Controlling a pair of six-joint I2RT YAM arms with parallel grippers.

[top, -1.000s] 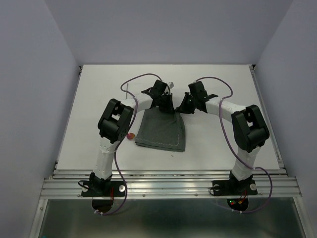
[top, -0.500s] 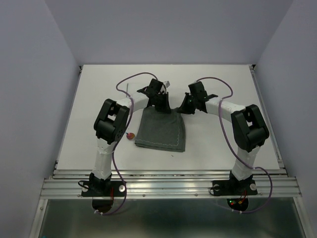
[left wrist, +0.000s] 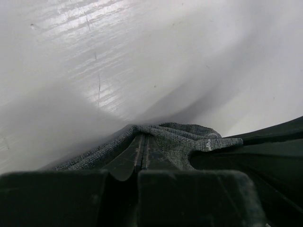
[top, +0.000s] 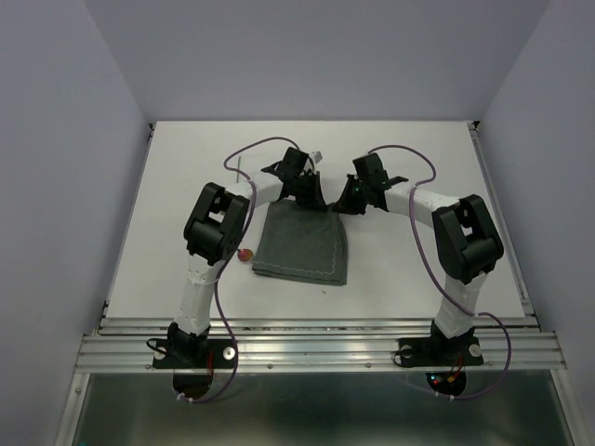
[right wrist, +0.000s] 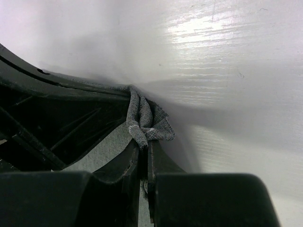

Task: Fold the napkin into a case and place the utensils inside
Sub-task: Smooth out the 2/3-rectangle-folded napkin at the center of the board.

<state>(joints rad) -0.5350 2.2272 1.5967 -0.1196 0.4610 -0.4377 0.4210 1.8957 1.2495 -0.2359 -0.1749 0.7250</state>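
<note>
Napkin (top: 302,246): folded, mid-table | left gripper (left wrist: 142,146): pinching far edge near right corner | right gripper (right wrist: 144,146): pinching far-right corner, likely so the fold travels evenly | spoon (top: 244,254): just left of napkin.

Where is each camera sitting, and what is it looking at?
Top camera: high behind the arms, looking down at the white table, left arm, right arm and grey napkin.
Left wrist camera: on the left arm, looking along the left gripper, shut on the napkin's edge.
Right wrist camera: on the right arm, looking along the right gripper, also pinching napkin.
Shared: all show the napkin.
</note>
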